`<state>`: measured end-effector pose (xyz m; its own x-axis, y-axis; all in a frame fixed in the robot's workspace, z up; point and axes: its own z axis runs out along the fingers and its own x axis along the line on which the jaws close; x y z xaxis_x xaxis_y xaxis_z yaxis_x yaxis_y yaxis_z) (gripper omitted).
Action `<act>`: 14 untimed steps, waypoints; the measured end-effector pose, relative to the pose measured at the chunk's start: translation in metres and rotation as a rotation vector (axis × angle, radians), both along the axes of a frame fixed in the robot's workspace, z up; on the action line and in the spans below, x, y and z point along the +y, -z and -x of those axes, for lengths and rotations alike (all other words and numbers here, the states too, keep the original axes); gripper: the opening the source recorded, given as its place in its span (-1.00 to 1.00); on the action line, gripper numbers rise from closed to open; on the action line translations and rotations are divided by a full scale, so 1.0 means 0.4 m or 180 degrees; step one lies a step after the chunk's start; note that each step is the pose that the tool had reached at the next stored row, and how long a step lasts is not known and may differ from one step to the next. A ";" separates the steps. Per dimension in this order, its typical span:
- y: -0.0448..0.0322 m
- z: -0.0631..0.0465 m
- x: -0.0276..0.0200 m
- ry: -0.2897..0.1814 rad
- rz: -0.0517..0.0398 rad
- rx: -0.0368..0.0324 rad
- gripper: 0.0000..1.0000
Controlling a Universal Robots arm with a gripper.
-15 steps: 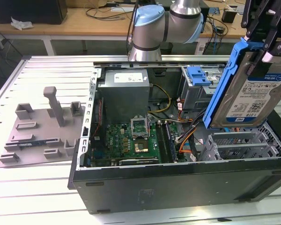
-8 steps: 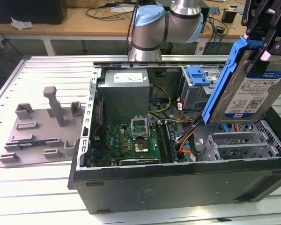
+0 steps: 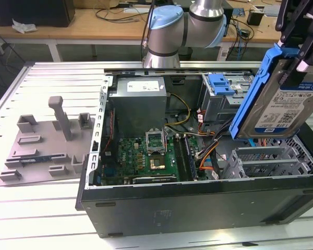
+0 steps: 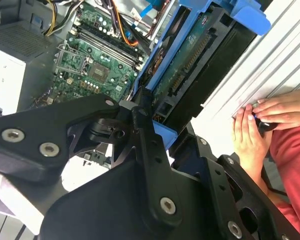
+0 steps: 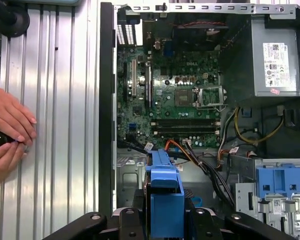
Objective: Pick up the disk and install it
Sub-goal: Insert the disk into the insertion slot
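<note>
The disk [image 3: 279, 107], a silver hard drive with a blue-and-white label in a blue plastic carrier, hangs tilted on edge above the open computer case's [image 3: 198, 200] end at the exterior view's right. My gripper [image 3: 298, 41] is shut on its upper part, black fingers [image 3: 289, 23] clamping the carrier. In the second wrist view the disk [image 4: 190, 65] runs away from the gripper [image 4: 152, 122] toward the top right. In the first wrist view the carrier's blue edge [image 5: 165, 200] sits between the fingers [image 5: 212, 220], above the case floor and cables.
The fixed drive cage with a blue tab [image 3: 221, 83] [image 5: 282, 180] stands in the case's far corner. Motherboard [image 3: 146, 156], power supply [image 3: 138, 96] and loose cables [image 3: 208, 140] lie inside. A person's hands [image 5: 10, 125] [image 4: 260, 125] rest on the ribbed table. A grey fixture plate [image 3: 47, 146] lies at the exterior view's left.
</note>
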<state>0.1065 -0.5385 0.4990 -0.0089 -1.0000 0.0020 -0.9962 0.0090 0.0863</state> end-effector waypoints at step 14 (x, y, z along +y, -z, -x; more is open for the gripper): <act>0.008 -0.007 -0.003 0.0023 -0.0029 -0.0103 -0.26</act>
<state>0.1092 -0.5397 0.4958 -0.0159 -0.9998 -0.0076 -0.9984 0.0155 0.0541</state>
